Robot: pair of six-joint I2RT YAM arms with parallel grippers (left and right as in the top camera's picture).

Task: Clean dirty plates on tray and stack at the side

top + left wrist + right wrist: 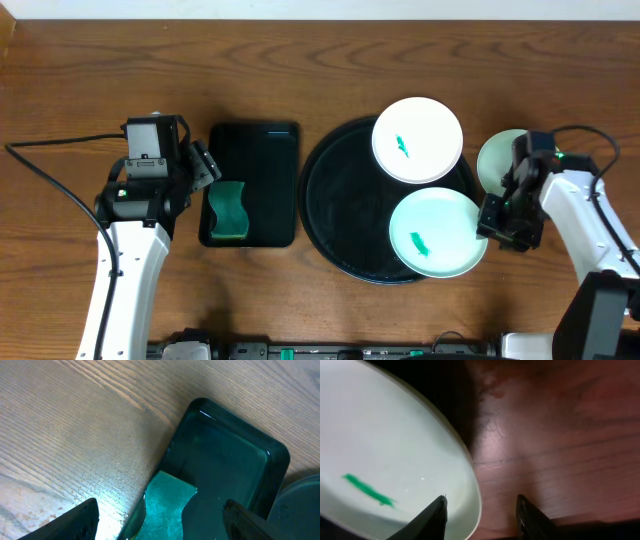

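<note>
Right side: my right end effector (481, 498) is released. Its two fingers stand apart and straddle the outer rim of a mint-green plate (437, 233), one finger (434, 519) over the plate's surface and the other over bare wood. I see a clear gap between the rim and the outer finger, and nothing is gripped.

That plate sits at the lower right of the round black tray (345, 200), with its edge overhanging the tray's rim. It carries a green smear (367, 491) near its centre.

The white plate (417, 139) lies at the tray's upper right, also overhanging the rim and also marked with a green smear. The two plates lie just beside each other. I cannot tell whether they touch.

A second mint-green plate (497, 160) rests on the tabletop (300, 60) just right of the tray, partly hidden by my right arm.

Left side: my left end effector (161, 522) is released, fingers wide apart. It hangs just left of the rectangular black tray (270, 150). A green sponge (167, 502) lies in that tray, between my fingertips in the wrist view.
</note>
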